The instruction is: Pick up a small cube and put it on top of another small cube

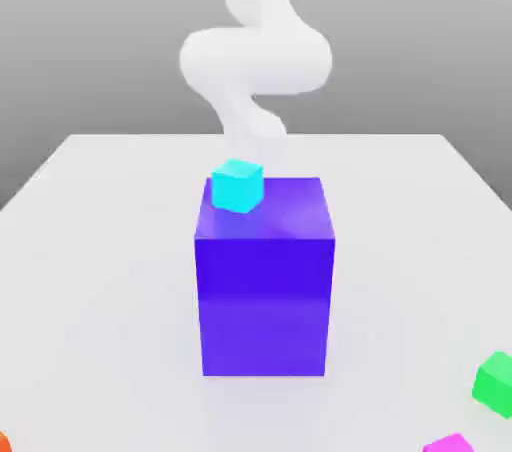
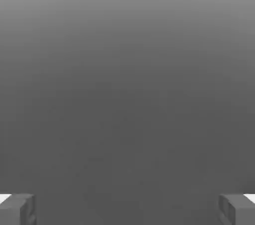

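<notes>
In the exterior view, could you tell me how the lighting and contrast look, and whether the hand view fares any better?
Exterior view: bright and washed out, the white arm pale against the grey backdrop, the cyan cube and the blue block vivid; hand view: dim, a grey gradient, lighter toward one edge, with the open jaws at its corners.

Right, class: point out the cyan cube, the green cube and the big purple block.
Cyan cube [image 1: 237, 187]: exterior view, on its front side.
Green cube [image 1: 496, 386]: exterior view, near its middle.
Purple block [image 1: 265, 305]: exterior view, on its front face.
</notes>
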Motion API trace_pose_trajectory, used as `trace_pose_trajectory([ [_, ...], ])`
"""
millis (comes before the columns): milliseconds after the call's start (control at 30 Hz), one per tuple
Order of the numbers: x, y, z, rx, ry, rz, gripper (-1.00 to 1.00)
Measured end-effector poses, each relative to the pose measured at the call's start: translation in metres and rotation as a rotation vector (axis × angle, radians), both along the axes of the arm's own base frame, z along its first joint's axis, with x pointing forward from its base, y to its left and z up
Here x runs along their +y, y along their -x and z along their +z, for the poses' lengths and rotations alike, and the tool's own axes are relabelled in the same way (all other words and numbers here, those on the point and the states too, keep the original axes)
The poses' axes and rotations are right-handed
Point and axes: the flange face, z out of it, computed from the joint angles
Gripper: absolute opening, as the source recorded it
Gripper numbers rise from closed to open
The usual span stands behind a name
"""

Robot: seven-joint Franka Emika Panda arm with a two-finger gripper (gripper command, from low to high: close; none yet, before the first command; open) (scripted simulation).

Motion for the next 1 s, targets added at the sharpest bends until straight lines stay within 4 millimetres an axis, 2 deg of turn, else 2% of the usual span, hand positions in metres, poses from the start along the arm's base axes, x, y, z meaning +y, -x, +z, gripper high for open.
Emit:
trace_pose_trajectory([
  [133,0.022,-0.049,-0.047,0.099,0.046,0.022,0.00],
  [267,0.045,-0.090,-0.099,0.192,0.084,0.051,0.00],
  [500,0.085,-0.143,-0.203,0.351,0.131,0.120,0.00],
  [633,0.113,-0.161,-0.267,0.439,0.148,0.174,0.00],
  [767,0.137,-0.170,-0.334,0.527,0.152,0.223,0.00],
  [1000,0.179,-0.164,-0.450,0.677,0.135,0.316,0.00],
])
